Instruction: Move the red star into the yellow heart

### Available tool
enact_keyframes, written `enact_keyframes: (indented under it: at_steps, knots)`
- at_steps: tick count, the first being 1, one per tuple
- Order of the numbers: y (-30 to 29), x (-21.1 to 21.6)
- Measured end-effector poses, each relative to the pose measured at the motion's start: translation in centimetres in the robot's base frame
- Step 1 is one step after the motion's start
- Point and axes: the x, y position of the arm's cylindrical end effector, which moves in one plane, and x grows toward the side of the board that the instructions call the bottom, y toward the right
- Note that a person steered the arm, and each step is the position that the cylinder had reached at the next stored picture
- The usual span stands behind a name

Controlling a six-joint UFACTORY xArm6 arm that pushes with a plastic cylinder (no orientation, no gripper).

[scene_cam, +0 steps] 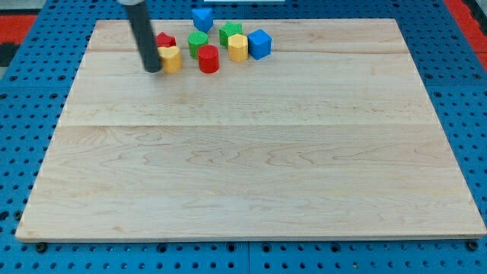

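Note:
The red star (165, 40) lies near the view's top left of the wooden board, touching the yellow heart (170, 58) just below it. My tip (153, 69) rests on the board at the left side of the yellow heart, touching or almost touching it. The dark rod rises up and to the left out of the view and hides part of the red star's left edge.
To the right stand a green block (198, 42), a red cylinder (208, 59), a green block (230, 32), a yellow hexagon (238, 47), a blue cube (259, 43) and a blue block (202, 18). The board (243, 152) lies on a blue pegboard.

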Motion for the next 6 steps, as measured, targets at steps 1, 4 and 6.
enact_keyframes:
  at_steps: [1, 4, 6]
  knots:
    - [2.0, -0.5]
    - [-10.5, -3.1]
    - [2.7, -2.8]
